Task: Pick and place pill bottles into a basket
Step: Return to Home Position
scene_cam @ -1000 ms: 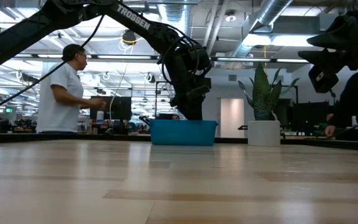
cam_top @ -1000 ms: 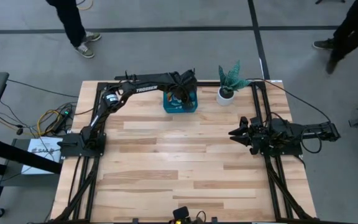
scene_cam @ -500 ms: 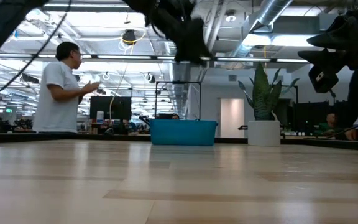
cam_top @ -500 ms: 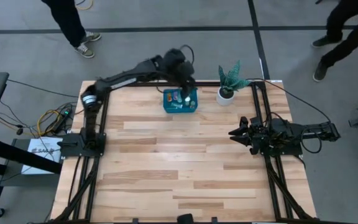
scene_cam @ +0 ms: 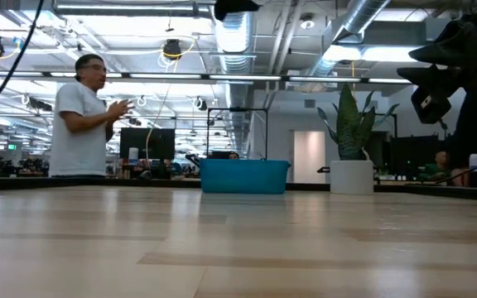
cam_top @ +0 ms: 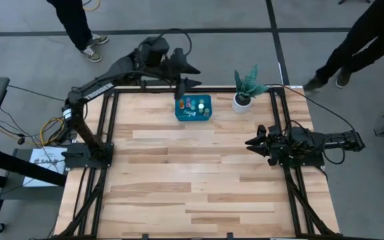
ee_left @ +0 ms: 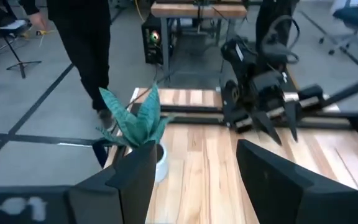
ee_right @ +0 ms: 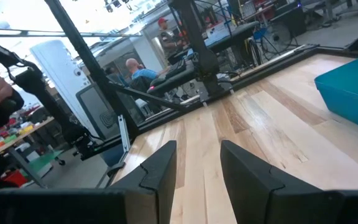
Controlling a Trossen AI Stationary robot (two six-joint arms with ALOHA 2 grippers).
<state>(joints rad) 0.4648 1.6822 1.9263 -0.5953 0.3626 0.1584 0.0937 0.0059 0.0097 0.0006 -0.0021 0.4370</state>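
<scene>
- The left gripper [cam_top: 196,76] is released: its two fingers stand apart with nothing between them. In its own wrist view the fingers [ee_left: 135,180] frame only bare wood and the plant.
- It hangs high over the table edge where the basket stands, just off the basket's corner in the high view. In the low view only its tip shows, at the very top.
- The left arm [cam_top: 105,80] stretches in a long arc from its base at the table's left side to that edge.
- The basket [cam_top: 193,119] sits on the table [cam_top: 179,173] near that same edge. It is upright and touched by neither gripper.
- The pill bottles [cam_top: 192,104] lie inside the basket; green, pink and orange ones can be made out. No bottle shows on the wood outside it.
- The plant [cam_top: 247,87], in a white pot, stands just beside the basket, on the side toward the right arm.
- The right gripper [cam_top: 251,143] waits at the table's right side, well apart from the basket. Its fingers are spread and hold nothing, and its wrist view shows wood between them.
- Beyond the table, one person stands and another walks on the floor in the high view. In the low view a person in a white shirt [scene_cam: 79,124] stands in the room behind.
</scene>
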